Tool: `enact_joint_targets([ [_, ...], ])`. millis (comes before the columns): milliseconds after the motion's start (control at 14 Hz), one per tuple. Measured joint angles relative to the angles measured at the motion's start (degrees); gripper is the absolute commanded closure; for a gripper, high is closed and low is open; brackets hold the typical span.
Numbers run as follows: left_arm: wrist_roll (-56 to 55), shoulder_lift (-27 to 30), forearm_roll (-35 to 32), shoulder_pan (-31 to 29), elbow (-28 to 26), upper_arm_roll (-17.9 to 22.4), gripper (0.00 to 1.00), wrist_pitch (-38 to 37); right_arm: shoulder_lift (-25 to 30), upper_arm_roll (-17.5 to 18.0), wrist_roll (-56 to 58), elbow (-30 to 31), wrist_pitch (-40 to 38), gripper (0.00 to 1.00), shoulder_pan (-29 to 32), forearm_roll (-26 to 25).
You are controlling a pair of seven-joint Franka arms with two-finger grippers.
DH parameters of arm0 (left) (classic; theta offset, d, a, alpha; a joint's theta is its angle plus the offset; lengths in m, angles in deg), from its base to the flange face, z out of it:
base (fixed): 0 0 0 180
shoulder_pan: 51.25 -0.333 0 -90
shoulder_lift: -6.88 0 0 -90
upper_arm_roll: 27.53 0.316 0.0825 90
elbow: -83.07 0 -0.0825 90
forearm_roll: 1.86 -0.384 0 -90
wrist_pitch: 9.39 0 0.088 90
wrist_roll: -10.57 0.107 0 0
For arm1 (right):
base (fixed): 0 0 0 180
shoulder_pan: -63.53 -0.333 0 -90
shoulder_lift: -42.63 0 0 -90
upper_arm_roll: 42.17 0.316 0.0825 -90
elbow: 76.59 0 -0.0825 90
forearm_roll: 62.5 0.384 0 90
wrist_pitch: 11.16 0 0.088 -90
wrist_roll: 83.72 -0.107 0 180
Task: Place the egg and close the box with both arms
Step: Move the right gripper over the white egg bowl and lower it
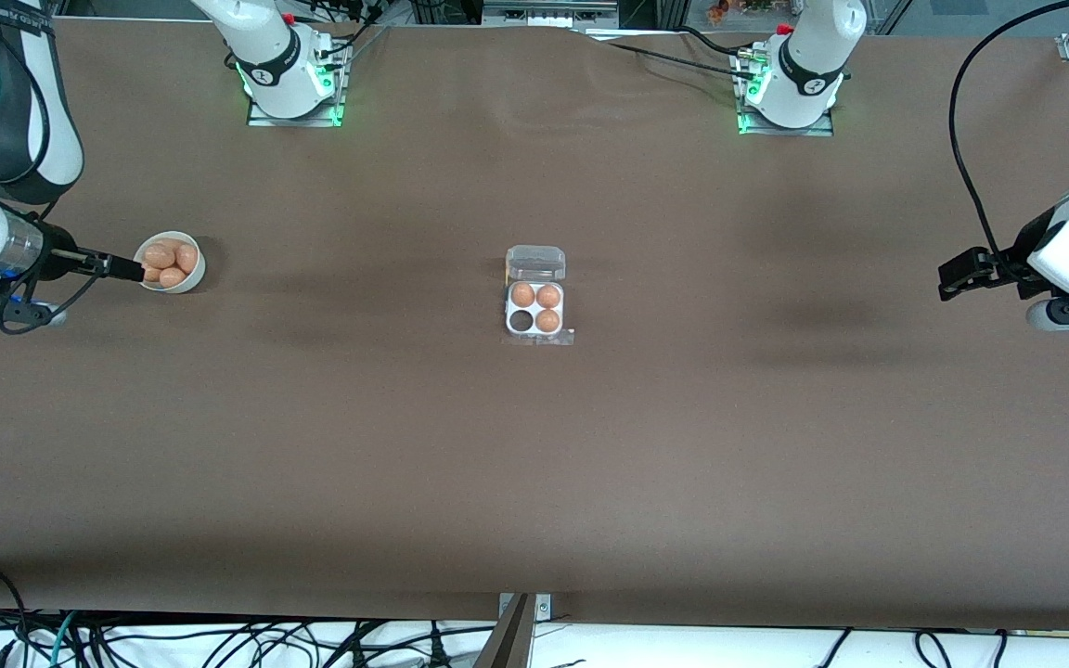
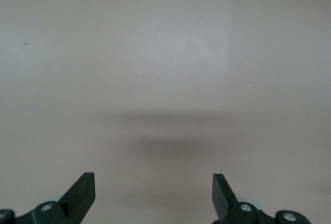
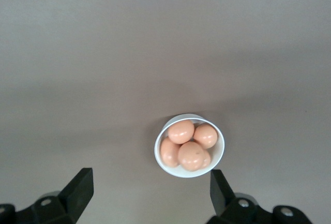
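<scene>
The box [image 1: 535, 309] sits at the table's middle, its clear lid [image 1: 535, 263] folded open away from the front camera. Three orange-brown eggs [image 1: 547, 296] fill three cells; the cell [image 1: 521, 321] nearest the front camera at the right arm's end is empty. A white bowl [image 1: 193, 276] holds several more eggs [image 1: 166, 257]. My right gripper [image 1: 129, 270] is open and empty, up beside the bowl. In the right wrist view the bowl [image 3: 221, 154] and its eggs [image 3: 190, 154] lie just ahead of the open gripper [image 3: 150, 189]. My left gripper [image 1: 954, 278] waits, open and empty.
The brown table [image 1: 534, 464] spreads wide around the box. The left wrist view shows only bare table [image 2: 165, 79] ahead of the open left gripper [image 2: 153, 189]. The arm bases [image 1: 289, 83] stand along the edge farthest from the front camera.
</scene>
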Motion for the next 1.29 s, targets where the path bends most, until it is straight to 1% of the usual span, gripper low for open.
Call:
enact_joint_targets([
  [143, 0.0, 0.0, 0.0, 0.0, 0.8, 0.1, 0.0, 0.0, 1.4, -2.8, 3.7, 5.7, 6.0, 0.0, 0.0, 0.0],
  [286, 0.0, 0.0, 0.0, -0.4, 1.4, 0.2, 0.0, 0.0, 1.7, -5.4, 7.0, 10.6, 11.5, 0.0, 0.1, 0.0],
  [429, 0.0, 0.0, 0.0, -1.1, 1.5, 0.2, 0.0, 0.0, 1.5, -6.7, 8.1, 13.9, 14.9, 0.0, 0.1, 0.0],
  [571, 0.0, 0.0, 0.0, -1.3, 1.5, 0.2, 0.0, 0.0, 0.9, -6.8, 8.2, 15.2, 15.8, 0.0, 0.0, 0.0],
  [1000, 0.0, 0.0, 0.0, -1.3, 1.5, 0.1, 0.0, 0.0, -4.1, -6.6, 9.0, 15.5, 17.1, 0.0, -0.1, 0.0],
  [1143, 0.0, 0.0, 0.0, -1.3, 1.5, 0.1, 0.0, 0.0, -5.0, -6.5, 9.6, 15.5, 17.2, 0.0, -0.2, 0.0],
  [1214, 0.0, 0.0, 0.0, -1.3, 1.5, 0.1, 0.0, 0.0, -5.2, -6.5, 9.8, 15.5, 17.1, 0.02, -0.2, 0.0],
  [1286, 0.0, 0.0, 0.0, -1.3, 1.5, 0.1, 0.0, 0.0, -5.4, -6.5, 10.0, 15.5, 17.1, 0.08, -0.2, 0.0],
])
